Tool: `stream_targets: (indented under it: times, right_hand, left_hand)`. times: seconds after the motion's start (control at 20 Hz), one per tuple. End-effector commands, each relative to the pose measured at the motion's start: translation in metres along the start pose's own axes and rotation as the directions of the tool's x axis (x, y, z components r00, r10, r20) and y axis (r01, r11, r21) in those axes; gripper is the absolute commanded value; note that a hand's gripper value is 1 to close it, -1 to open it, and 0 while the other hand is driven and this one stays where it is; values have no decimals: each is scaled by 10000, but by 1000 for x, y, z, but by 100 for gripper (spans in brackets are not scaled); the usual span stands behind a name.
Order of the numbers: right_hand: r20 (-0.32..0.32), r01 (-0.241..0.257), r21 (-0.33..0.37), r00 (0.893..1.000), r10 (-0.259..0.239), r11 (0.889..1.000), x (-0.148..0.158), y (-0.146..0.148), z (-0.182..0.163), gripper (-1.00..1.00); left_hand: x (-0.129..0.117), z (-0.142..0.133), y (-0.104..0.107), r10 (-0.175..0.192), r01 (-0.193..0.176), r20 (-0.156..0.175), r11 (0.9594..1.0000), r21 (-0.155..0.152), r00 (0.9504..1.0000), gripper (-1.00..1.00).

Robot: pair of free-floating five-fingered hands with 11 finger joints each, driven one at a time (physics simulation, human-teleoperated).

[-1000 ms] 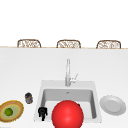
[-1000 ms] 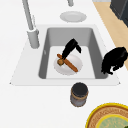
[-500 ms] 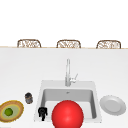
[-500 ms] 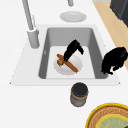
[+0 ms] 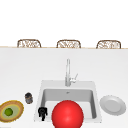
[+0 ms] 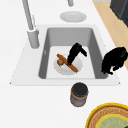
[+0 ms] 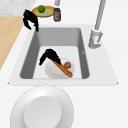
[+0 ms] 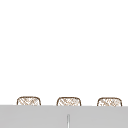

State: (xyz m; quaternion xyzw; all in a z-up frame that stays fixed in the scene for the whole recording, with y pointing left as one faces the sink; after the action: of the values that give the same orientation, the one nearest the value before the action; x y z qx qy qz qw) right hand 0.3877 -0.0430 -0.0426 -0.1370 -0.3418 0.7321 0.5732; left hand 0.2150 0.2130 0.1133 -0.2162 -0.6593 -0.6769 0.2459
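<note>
My right hand (image 6: 75, 52) is down in the sink (image 6: 50, 32), arched over a white plate (image 6: 77, 65) on the basin floor. Its straight fingers come down onto a long brown stick (image 6: 73, 67) lying across that plate, with the thumb held apart from it. A small round brown piece (image 6: 60, 62) lies beside the stick. From the right side the same hand (image 7: 50, 55), stick (image 7: 64, 70) and plate (image 7: 53, 72) show. My left hand (image 5: 42, 112) hovers at the sink's front left corner, fingers hanging relaxed and holding nothing; it appears again as the left hand (image 6: 114, 60) and the left hand (image 7: 30, 18).
A big red ball (image 5: 67, 115) covers the front of the basin in the front view. A dark jar (image 5: 28, 98) and a woven bowl (image 5: 15, 107) with a green fruit (image 5: 9, 111) stand left of the sink. An empty white plate (image 5: 113, 104) lies right. The faucet (image 5: 67, 72) rises behind.
</note>
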Motion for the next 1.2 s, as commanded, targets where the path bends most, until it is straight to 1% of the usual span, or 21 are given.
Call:
stream_targets:
  times: [0.0, 0.15, 0.25, 0.45, 0.55, 0.6, 0.7, 0.85, 0.95, 1.05, 1.15]
  right_hand:
    - [98, -353, 802, 9994, 346, 9961, -5, -10, -9, -100]
    - [294, -165, 1238, 9995, 130, 9922, -6, -17, -15, -100]
    - [312, 233, 1475, 9991, -282, 9888, -8, -27, -21, -100]
    - [194, 230, 1706, 9995, -267, 9851, -2, -38, -28, -100]
    - [35, 311, 1989, 9995, -324, 9795, -1, -44, -31, -100]
    - [-103, 219, 2060, 9997, -202, 9783, -2, -44, -35, -100]
    - [-407, -167, 2016, 9988, 255, 9793, -5, -38, -46, -100]
    - [-513, -491, 1665, 9970, 584, 9848, -3, -41, -49, -100]
    - [-569, -632, 1505, 9957, 725, 9866, 1, -39, -48, -100]
    - [-574, -910, 1200, 9935, 984, 9886, 4, -36, -42, -100]
    - [-617, -1031, 993, 9921, 1096, 9897, 3, -34, -40, -100]
  left_hand:
    - [0, 0, 0, 0, 0, 0, 10000, 0, 10000, 0]
    - [0, 0, 0, 0, 0, 0, 10000, 0, 10000, 0]
    - [0, 0, 0, 0, 0, 0, 10000, 0, 10000, 0]
    - [0, 0, 0, 0, 0, 0, 10000, 0, 10000, 0]
    - [0, 0, 0, 0, 0, 0, 10000, 0, 10000, 0]
    - [0, 0, 0, 0, 0, 0, 10000, 0, 10000, 0]
    - [0, 0, 0, 0, 0, 0, 10000, 0, 10000, 0]
    - [0, 0, 0, 0, 0, 0, 10000, 0, 10000, 0]
    - [0, 0, 0, 0, 0, 0, 10000, 0, 10000, 0]
    - [0, 0, 0, 0, 0, 0, 10000, 0, 10000, 0]
    - [0, 0, 0, 0, 0, 0, 10000, 0, 10000, 0]
